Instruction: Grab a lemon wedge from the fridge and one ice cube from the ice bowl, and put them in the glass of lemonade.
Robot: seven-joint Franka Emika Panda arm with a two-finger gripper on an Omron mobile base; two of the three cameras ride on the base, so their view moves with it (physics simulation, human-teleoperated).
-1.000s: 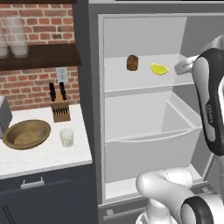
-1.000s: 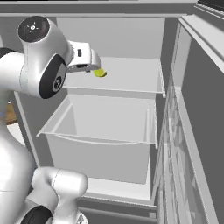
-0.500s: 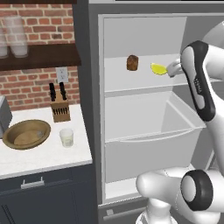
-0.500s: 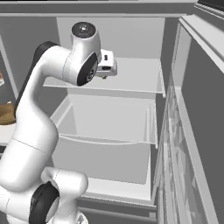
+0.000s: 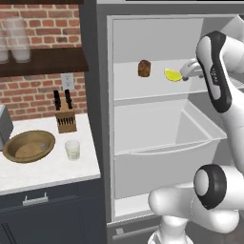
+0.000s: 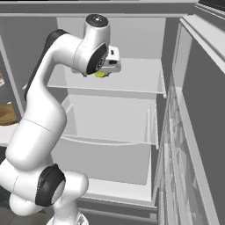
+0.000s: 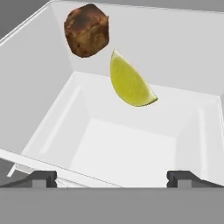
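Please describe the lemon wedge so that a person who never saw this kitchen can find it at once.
Look into the open fridge, at its upper shelf. Two small things lie there: the lemon wedge is the bright yellow curved one on the right, unlike the brown rounded lump beside it.

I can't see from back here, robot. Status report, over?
End effector open, empty, at the fridge shelf. Lemon wedge just ahead, not gripped. Brown lump beside it, off the path.

The yellow wedge (image 5: 172, 75) lies on the open fridge's (image 5: 157, 35) upper shelf. On the counter, the glass (image 5: 72, 150) stands just beside the wooden bowl (image 5: 28, 146).
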